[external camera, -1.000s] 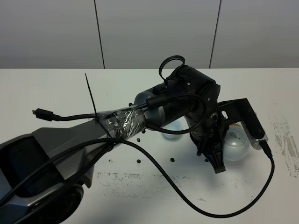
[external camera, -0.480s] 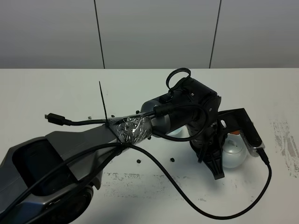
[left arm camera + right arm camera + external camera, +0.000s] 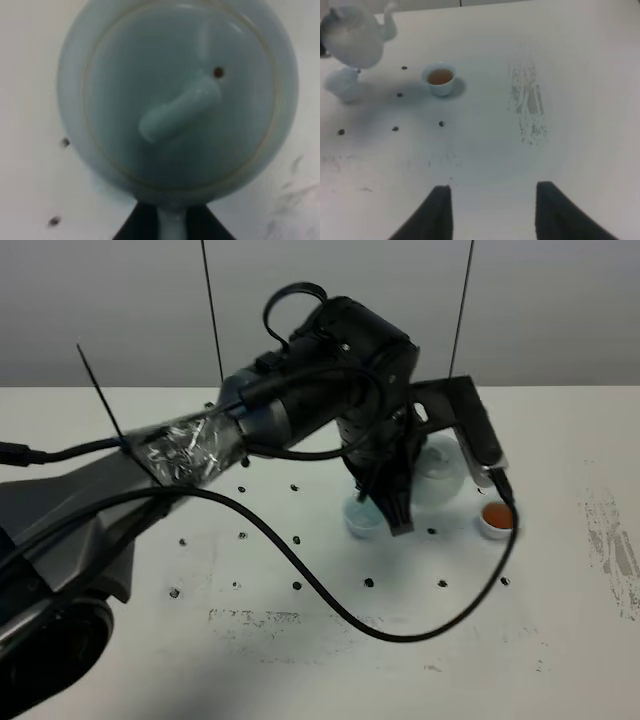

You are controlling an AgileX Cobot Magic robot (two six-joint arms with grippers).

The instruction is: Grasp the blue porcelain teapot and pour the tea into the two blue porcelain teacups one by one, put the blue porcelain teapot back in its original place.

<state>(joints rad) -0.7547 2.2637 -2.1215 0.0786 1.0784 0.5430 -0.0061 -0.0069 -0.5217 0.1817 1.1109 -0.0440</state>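
**Exterior high: teapot carried off the full cup's near side toward the empty one**

Half a second ago the left arm (image 3: 330, 370) hung low, and the teapot (image 3: 440, 472) sat on the near side of the full cup (image 3: 495, 517), hiding most of it. Now arm and teapot have swung to that cup's far left, so its amber tea shows plainly. The right wrist view shows the teapot raised off the counter (image 3: 560, 640), just above the empty cup (image 3: 342, 85), which stands left of the full cup.

In the left wrist view the lid (image 3: 180, 95) fills the frame, and the left jaws are clenched on the handle (image 3: 170, 227). The right jaws are spread with nothing between them, well apart from the full cup.

The left jaws hide part of the empty cup. A black cable (image 3: 300, 570) loops across the counter on the full cup's near side, among dark specks.
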